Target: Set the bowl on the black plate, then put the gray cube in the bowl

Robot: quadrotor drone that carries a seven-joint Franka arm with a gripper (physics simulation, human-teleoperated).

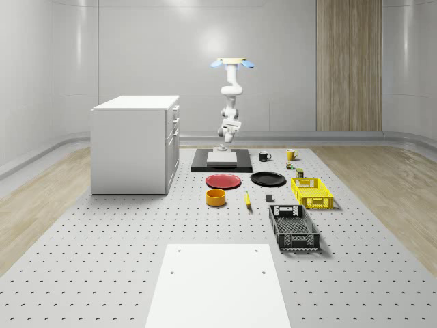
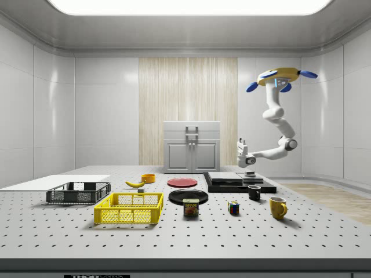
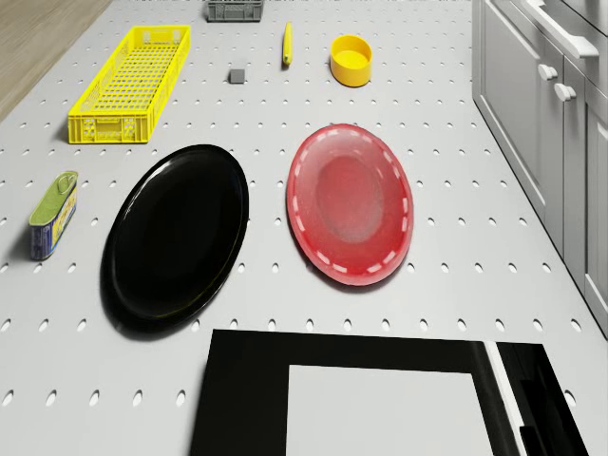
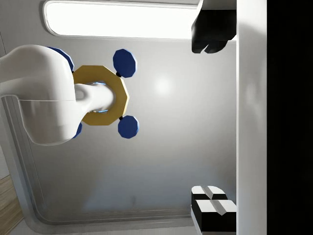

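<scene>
- On the tabletop, nearest: bowl, gray cube at its 3 o'clock.
- Farther: black plate.
- Farthest: claw above the black pad, open; drone hovering overhead.

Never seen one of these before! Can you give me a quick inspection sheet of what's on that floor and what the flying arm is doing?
Surface: perforated gray table, white mat at the near edge.
Job's things: yellow bowl apart from the black plate; gray cube on the table.
Clutter: red plate, banana, yellow crate, black crate, two mugs, can, white cabinet.
Grippers: gripper open, over the black platform; drone hovers above.
Cables: nothing seen.
Surroundings: pale walls, wood panel.
</scene>
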